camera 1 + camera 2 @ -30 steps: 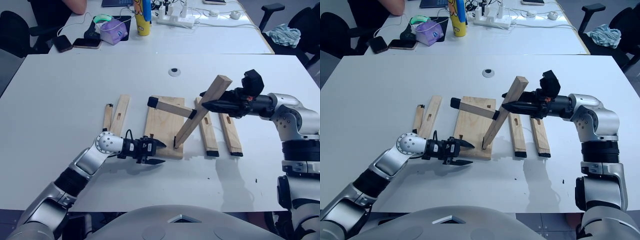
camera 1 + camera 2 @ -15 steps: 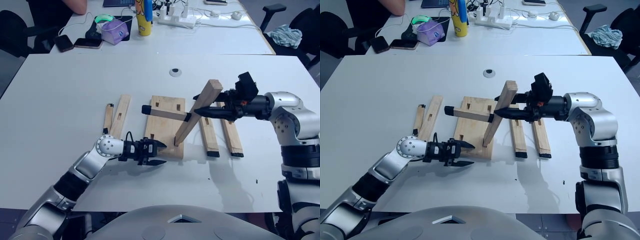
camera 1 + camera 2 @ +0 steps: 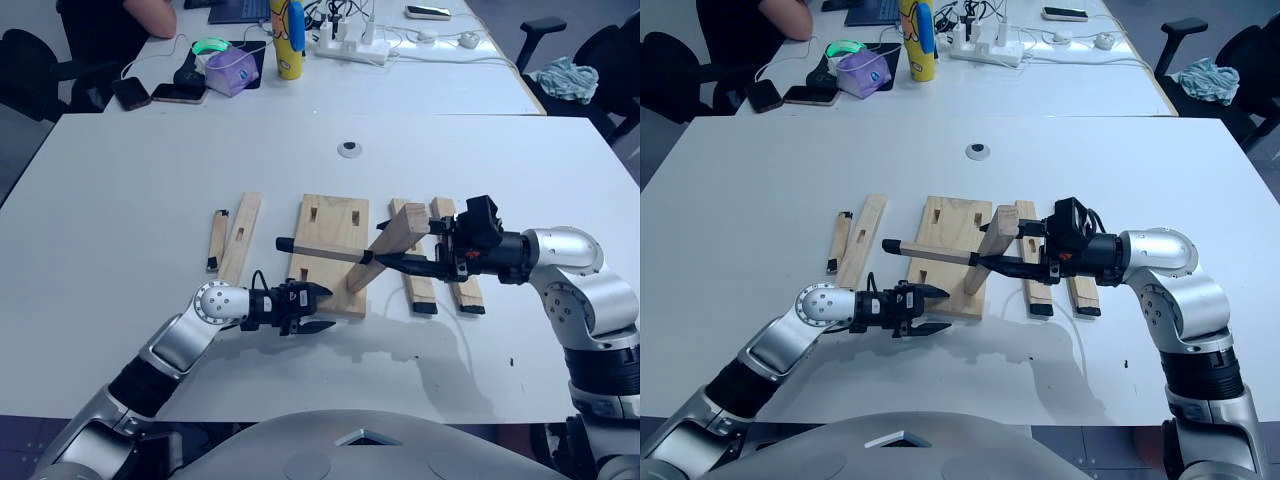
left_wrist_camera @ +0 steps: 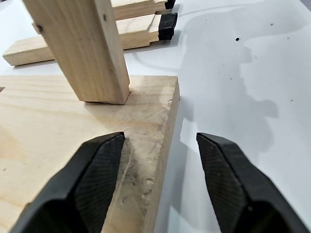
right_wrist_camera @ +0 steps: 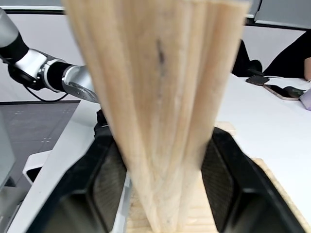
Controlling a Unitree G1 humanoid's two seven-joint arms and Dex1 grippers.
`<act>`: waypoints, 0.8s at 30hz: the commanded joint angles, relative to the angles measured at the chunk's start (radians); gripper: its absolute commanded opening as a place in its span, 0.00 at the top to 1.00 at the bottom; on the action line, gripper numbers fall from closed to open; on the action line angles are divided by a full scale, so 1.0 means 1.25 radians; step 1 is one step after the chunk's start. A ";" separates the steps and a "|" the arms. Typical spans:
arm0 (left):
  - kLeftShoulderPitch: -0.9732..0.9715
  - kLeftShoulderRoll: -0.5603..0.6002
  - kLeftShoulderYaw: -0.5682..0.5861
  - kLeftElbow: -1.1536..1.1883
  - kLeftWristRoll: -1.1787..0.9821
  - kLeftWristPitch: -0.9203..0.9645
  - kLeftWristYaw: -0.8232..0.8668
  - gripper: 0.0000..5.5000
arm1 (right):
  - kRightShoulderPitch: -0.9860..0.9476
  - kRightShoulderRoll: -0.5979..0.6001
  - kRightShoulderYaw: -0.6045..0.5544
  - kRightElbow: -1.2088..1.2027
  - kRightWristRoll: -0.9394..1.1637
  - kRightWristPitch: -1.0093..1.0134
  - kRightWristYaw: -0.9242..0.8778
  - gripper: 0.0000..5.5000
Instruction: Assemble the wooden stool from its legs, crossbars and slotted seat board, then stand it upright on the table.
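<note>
The slotted seat board [image 3: 335, 225] lies flat mid-table. A wooden leg [image 3: 392, 244] leans steeply with its foot on the board's near right part, and a thin crossbar [image 3: 318, 250] sticks out of it to the left. My right gripper [image 3: 398, 263] is shut on this leg; in the right wrist view the leg [image 5: 160, 97] sits between its fingers [image 5: 109, 184]. My left gripper [image 3: 316, 306] is open at the board's near edge, one finger [image 4: 97, 179] over the board corner [image 4: 146, 111]. Two loose legs [image 3: 414, 272] lie right of the board, and two more pieces [image 3: 240, 236] lie to its left.
A small black round fitting [image 3: 348, 149] sits farther back on the white table [image 3: 140, 180]. The table behind holds a yellow bottle [image 3: 288, 35], a power strip [image 3: 352, 32] and phones [image 3: 180, 93]. Open tabletop lies in front of the board.
My right gripper has dropped lower and come left with the leg, which now leans flatter over the board; the crossbar end swung left. My left gripper barely moved.
</note>
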 commanded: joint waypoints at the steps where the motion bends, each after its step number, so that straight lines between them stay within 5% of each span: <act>1: 0.044 -0.012 -0.050 0.021 0.019 0.054 -0.015 0.50 | 0.082 -0.021 0.091 0.180 -0.151 0.006 -0.034 0.62; 8: 0.047 -0.037 -0.043 0.021 -0.007 0.075 -0.008 0.50 | -0.015 -0.014 0.092 0.231 -0.072 0.002 -0.002 0.62; 11: 0.054 -0.042 -0.035 0.015 -0.025 0.089 -0.007 0.50 | -0.036 -0.010 0.071 0.211 -0.028 0.031 -0.008 0.50; 16: 0.087 -0.058 -0.017 0.003 -0.037 0.107 0.037 0.50 | -0.057 -0.012 0.009 0.167 0.023 0.101 -0.009 0.50; 24: 0.120 -0.138 0.001 0.016 -0.002 0.151 0.198 0.50 | -0.016 -0.161 -0.136 0.115 0.131 0.267 0.073 0.50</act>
